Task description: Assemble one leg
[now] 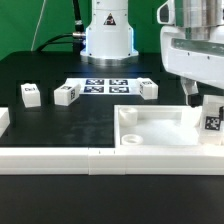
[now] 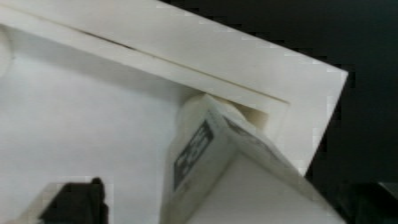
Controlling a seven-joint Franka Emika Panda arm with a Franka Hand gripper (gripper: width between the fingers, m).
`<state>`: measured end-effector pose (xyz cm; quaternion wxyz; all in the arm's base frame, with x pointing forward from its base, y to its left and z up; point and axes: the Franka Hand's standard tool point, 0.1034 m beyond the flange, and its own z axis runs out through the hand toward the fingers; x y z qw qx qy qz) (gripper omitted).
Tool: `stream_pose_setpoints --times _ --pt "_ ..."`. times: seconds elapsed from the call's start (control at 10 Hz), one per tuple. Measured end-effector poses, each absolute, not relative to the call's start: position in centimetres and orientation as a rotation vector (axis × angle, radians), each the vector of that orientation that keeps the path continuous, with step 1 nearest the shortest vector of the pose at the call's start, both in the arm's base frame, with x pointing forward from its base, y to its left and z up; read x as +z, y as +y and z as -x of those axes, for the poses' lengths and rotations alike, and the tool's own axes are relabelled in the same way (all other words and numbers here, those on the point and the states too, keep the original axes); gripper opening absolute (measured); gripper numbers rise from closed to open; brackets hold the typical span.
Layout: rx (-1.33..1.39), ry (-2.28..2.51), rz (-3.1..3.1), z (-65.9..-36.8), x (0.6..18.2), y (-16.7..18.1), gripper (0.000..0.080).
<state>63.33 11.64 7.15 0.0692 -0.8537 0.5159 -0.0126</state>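
One leg (image 1: 212,117), a white block with a black-and-white tag, stands upright at the right end of the large white tray-like part (image 1: 160,128). My gripper (image 1: 206,98) hangs over it, jaws open, one on each side of the leg's top. One dark finger (image 1: 192,94) shows just left of the leg with a gap. In the wrist view the leg (image 2: 231,160) fills the middle over the tray part (image 2: 89,110), and one black finger (image 2: 71,202) stands apart from it. Three more legs (image 1: 30,94), (image 1: 66,94), (image 1: 149,89) lie on the black table.
The marker board (image 1: 105,85) lies in front of the robot base. A long white border bar (image 1: 60,158) runs along the front, and another white bar end (image 1: 3,122) sits at the exterior view's left.
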Motion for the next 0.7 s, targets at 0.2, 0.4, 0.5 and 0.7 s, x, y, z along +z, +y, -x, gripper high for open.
stream_pose_setpoints --times 0.2,0.4,0.5,0.7 --pt "-0.049 1.207 2.784 -63.56 7.17 11.77 0.0648" --pt "-0.06 0.919 2.903 -63.98 7.23 11.56 0.0648" --pt "-0.063 0.86 2.922 -63.97 7.2 11.53 0.0648" --pt "-0.063 0.856 2.923 -63.96 7.18 11.53 0.0648"
